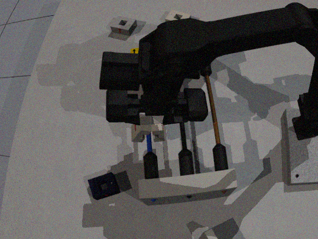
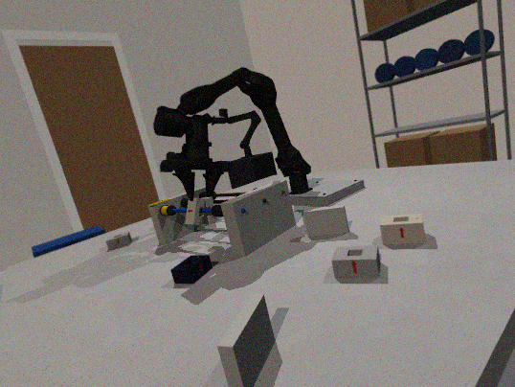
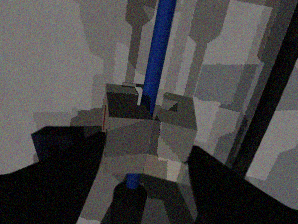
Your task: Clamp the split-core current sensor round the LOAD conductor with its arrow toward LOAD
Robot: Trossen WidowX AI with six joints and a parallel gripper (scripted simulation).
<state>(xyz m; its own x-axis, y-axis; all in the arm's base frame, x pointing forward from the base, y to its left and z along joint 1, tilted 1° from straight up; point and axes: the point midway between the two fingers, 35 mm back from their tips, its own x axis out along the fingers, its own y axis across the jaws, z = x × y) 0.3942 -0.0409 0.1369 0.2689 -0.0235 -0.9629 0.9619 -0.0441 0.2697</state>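
Note:
The pale sensor [image 1: 145, 129] [image 2: 192, 217] [image 3: 131, 135] straddles the blue conductor [image 1: 149, 144] [image 2: 179, 211] [image 3: 160, 50], its two legs hanging apart on either side. Its hinged side is up and the halves look open below. A red arrow mark shows on its side; in the exterior view it seems to point left, toward the yellow-collared end. My gripper [image 2: 201, 194] [image 3: 148, 145] is shut on the sensor, one finger on each half. A yellow label [image 1: 134, 51] with a black arrow is partly hidden by the arm. The LOAD lettering is not readable.
Black conductor [image 1: 183, 137] and brown conductor [image 1: 212, 106] run beside the blue one, into the near upright support [image 1: 165, 189] [image 2: 258, 222]. A dark blue block [image 1: 100, 186] [image 2: 189, 270] lies left of it. Pale blocks [image 2: 403, 235] [image 2: 355, 270] and an upright panel [image 2: 254, 340] stand elsewhere.

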